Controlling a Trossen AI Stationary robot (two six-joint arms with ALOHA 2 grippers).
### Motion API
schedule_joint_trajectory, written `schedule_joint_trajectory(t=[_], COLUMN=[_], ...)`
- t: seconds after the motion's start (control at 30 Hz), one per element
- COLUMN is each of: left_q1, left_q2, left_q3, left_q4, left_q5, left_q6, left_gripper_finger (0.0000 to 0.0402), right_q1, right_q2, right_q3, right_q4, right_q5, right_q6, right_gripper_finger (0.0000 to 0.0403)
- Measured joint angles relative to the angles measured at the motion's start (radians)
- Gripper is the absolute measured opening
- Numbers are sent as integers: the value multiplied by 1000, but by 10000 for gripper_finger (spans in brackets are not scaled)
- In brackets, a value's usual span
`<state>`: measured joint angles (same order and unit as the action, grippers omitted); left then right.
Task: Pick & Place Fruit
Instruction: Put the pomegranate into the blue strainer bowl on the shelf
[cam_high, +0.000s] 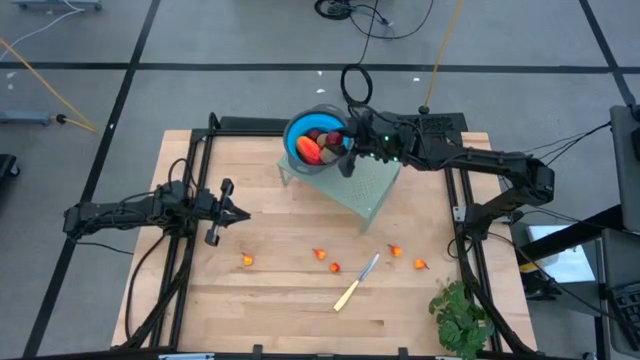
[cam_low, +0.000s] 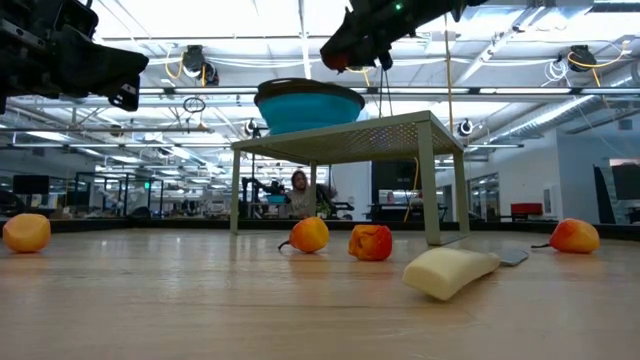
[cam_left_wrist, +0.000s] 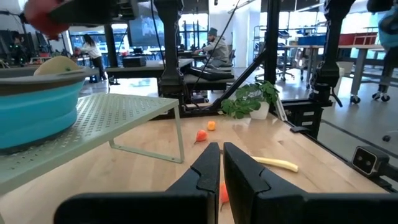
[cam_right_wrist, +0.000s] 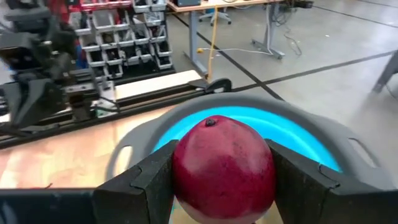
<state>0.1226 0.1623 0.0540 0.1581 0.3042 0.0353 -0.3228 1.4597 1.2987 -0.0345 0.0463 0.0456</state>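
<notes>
A blue bowl with a grey rim sits on a pale green perforated stand at the table's far middle. A longer red-orange piece and a dark red ball lie in it. My right gripper hovers over the bowl's right side, shut on another dark red ball. Several tiny orange-red pieces rest on the bare wood nearer me. My left gripper waits shut at the table's left, above the wood. My right gripper pinches the dark red ball by its two opposite sides between both fingers. It comes from the table's right, slanting down. The ball is lifted clear above the bowl's blue inside, its small stem mark facing up.
A pale-handled knife lies among the tiny pieces at the near middle. A leafy green bunch sits at the near right corner. Black frame rails run along both table sides. People sit in the room beyond.
</notes>
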Motion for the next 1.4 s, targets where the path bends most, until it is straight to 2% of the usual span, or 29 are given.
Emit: schedule_joint_trajectory(t=[0.2, 0.33, 0.6, 1.1, 1.4], left_q1=[0, 0, 0, 0, 0], left_q2=[0, 0, 0, 0, 0], left_q3=[0, 0, 0, 0, 0], left_q4=[1, 1, 1, 0, 0], left_q5=[-10, -46, -53, -53, -53], left_q6=[31, 32, 32, 32, 42], left_gripper_finger=[24, 24, 24, 24, 24], right_q1=[-47, -74, -103, -115, -115], right_q2=[0, 0, 0, 2, 60], right_q3=[0, 0, 0, 0, -2], right_q4=[13, 14, 15, 2, 30], right_q5=[-1, -50, -52, -52, -57], right_q6=[0, 14, 25, 48, 48], right_gripper_finger=[210, 210, 210, 210, 210])
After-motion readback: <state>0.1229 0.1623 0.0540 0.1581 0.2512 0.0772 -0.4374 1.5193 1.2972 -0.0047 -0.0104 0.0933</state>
